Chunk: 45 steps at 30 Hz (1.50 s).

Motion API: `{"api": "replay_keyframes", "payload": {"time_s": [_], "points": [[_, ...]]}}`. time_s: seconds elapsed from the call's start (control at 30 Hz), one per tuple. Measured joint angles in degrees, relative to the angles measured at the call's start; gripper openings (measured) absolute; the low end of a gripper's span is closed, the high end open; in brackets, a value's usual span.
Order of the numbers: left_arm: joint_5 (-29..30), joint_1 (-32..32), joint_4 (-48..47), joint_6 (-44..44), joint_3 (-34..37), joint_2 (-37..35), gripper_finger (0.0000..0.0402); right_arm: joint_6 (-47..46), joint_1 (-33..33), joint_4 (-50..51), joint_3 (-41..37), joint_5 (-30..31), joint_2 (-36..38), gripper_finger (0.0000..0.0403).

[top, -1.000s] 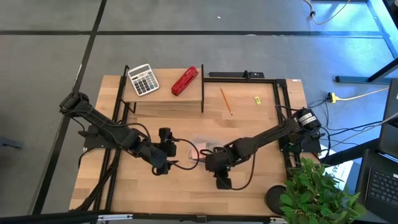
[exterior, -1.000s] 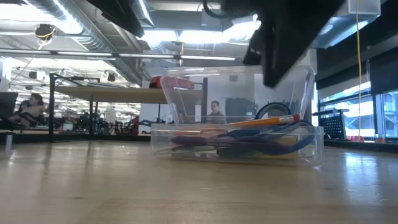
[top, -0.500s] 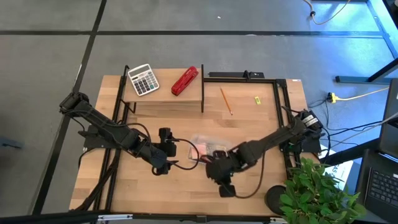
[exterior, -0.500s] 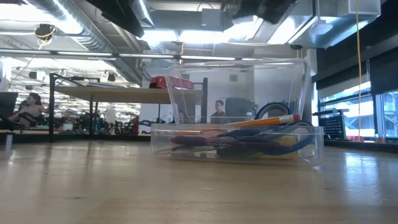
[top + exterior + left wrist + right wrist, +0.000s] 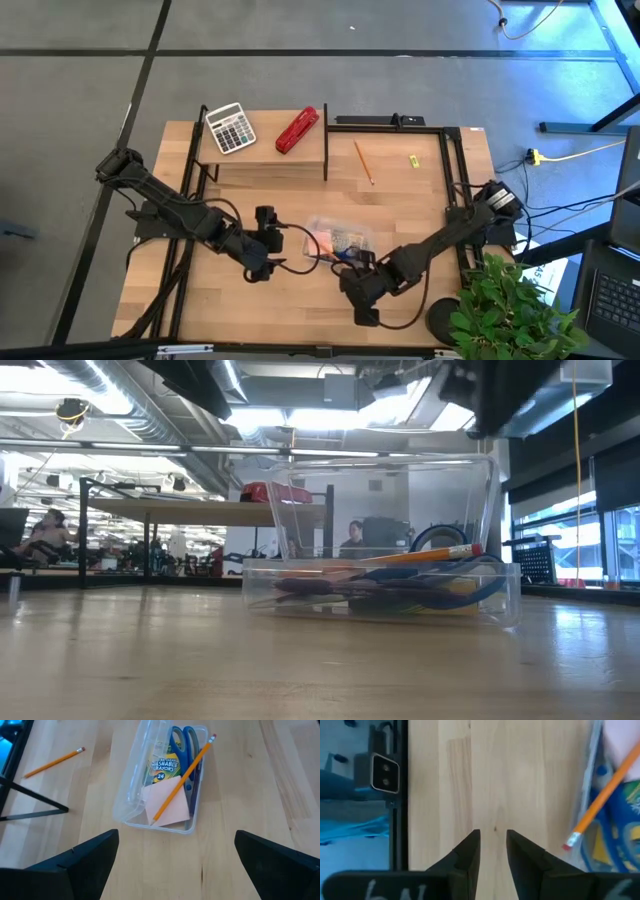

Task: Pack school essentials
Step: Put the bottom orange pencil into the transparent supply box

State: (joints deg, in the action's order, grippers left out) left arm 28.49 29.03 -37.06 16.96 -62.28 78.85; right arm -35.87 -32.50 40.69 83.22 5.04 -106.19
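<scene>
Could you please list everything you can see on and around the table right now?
Clear case: one, lid open, mid-table.
Scissors: one, blue handles, in case.
Crayon box: one, green-yellow, in case.
Sticky pad: one, pink, in case.
Pencil in case: one, orange, lying across the contents.
Loose pencil: one, orange, on table beyond case.
Yellow piece: one, near loose pencil.
Calculator: one, white-grey, on shelf.
Stapler: one, red, on shelf.
Plant: one, green, by right arm's base.
Left gripper: open, beside case.
Right gripper: narrow gap, holds nothing, near case.
</scene>
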Motion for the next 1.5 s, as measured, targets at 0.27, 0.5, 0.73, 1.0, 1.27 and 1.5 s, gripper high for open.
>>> {"api": "replay_keyframes", "payload": {"time_s": [0.27,0.5,0.73,1.0,1.27,1.5], "points": [[0.0,1.2,0.0,-1.1,0.0,0.0,0.0393,-1.6,-1.2,-6.1,-6.2,7.3,-0.1,0.0097],[0.0,1.4,0.0,-1.1,0.0,0.0,0.0393,-3.3,0.1,-11.8,-10.7,7.4,-0.1,0.0097],[0.0,1.4,0.0,-1.1,0.0,0.0,0.0393,-4.6,0.9,-11.3,-13.5,8.2,0.0,0.0097],[0.0,1.4,0.0,-1.1,0.0,0.0,0.0393,-5.8,1.2,-10.3,-13.5,10.8,0.0,0.0097],[0.0,1.4,0.0,-1.1,0.0,0.0,0.0393,-5.9,1.2,-8.2,-13.5,13.4,0.0,0.0097],[0.0,1.4,0.0,-1.1,0.0,0.0,0.0393,-5.9,1.3,-4.5,-13.5,13.4,0.0,0.0097]]}}
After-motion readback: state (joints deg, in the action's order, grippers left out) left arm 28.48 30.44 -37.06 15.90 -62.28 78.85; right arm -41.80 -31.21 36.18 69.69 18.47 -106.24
